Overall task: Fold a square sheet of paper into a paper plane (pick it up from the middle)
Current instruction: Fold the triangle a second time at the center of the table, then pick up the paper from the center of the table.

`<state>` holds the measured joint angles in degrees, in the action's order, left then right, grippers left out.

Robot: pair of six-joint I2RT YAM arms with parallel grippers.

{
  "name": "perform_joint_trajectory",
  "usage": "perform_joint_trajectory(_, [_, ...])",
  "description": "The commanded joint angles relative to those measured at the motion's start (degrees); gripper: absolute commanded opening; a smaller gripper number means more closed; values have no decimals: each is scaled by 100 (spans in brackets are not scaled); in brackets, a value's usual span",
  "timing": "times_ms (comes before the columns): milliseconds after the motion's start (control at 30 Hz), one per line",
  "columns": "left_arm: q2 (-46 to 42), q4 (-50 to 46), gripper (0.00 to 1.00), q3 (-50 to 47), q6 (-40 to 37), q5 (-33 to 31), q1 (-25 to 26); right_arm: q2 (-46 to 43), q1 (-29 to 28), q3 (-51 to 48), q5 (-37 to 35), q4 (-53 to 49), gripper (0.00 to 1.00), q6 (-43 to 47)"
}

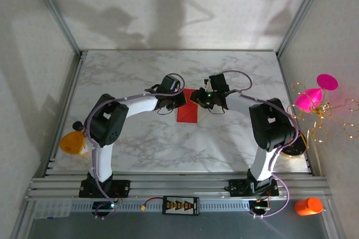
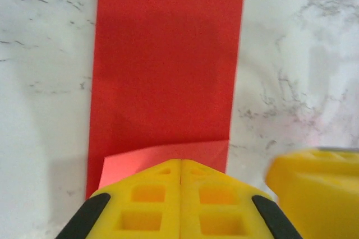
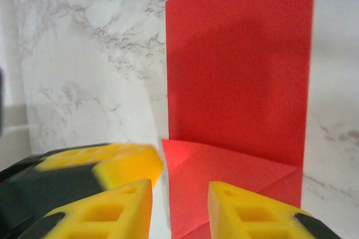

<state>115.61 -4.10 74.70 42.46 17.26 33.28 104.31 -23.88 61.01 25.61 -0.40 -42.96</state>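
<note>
The fold is at an early stage. The square sheet of paper lies flat on the marble tabletop as a narrow red rectangle, which suggests it is already halved, and it runs straight away from both sets of fingertips. At the end nearest them a small flap is turned over. No pointed nose, wings or raised centre ridge shows yet, so most of the creasing is left to do.

The left fingers are closed, their yellow pads meeting along one seam right at the edge of that flap. Whether they pinch it or only press on it cannot be told. The right fingers stand apart with a clear gap, holding nothing. The folded end of the sheet lies just ahead of and between their tips, and one of the left fingers sits just beside them.
</note>
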Motion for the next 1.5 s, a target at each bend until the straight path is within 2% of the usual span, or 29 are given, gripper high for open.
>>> perform_joint_trajectory(0, [240,-65,5,155,222,-396,-45,-168,32,-377,-290,93,35,-583])
perform_joint_trajectory(467, [364,-89,3,-307,1157,-721,-49,200,-101,-170,-388,-196,40,-996])
perform_joint_trajectory(700, [240,96,3,-599,1538,-529,10,403,-161,55,-348,-284,40,-907])
perform_joint_trajectory(933, [-118,689,5,-1295,2430,-517,294,351,-201,9,-719,-567,41,-908])
perform_joint_trajectory(1100, [-316,967,5,-1618,2972,-724,477,296,-235,-116,-540,-452,40,-944])
perform_joint_trajectory(1467, [-355,889,5,-1693,3052,-908,504,223,-361,-113,-877,-712,37,-938])
